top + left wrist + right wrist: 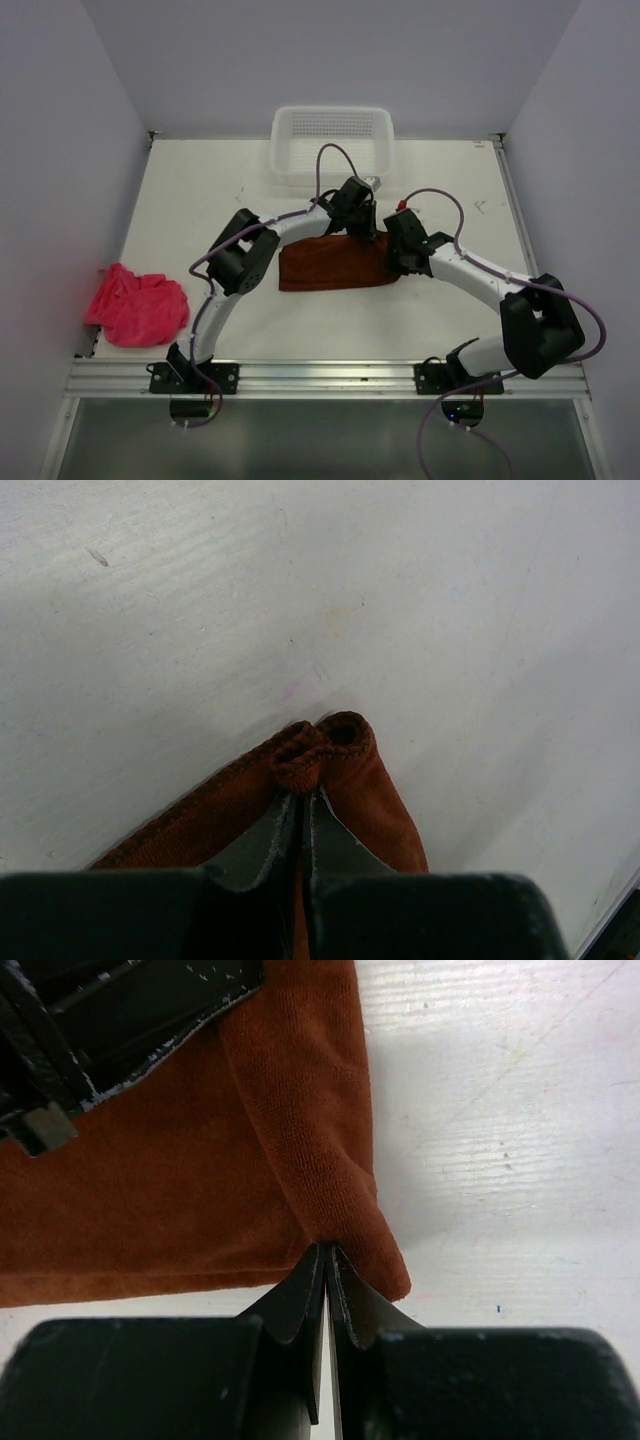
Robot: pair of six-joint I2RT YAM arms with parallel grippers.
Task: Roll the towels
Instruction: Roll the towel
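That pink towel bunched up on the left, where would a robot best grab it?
Probably a raised fold on top of the pink towel, coming straight down from above. It lies in a crumpled heap, so its ridges stick up ready for a pinch, and no clean corner shows to take hold of instead.

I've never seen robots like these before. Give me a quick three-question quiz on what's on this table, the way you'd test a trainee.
1. True or false: the white basket stands at the far edge of the table, beyond both arms.
2. Fill in: the pink towel lies crumpled near the table's ___ edge.
3. What are the left gripper and the right gripper both shut on?
A) the brown towel
B) the pink towel
C) the rim of the white basket

Key: 1 true; 2 left; 3 A.
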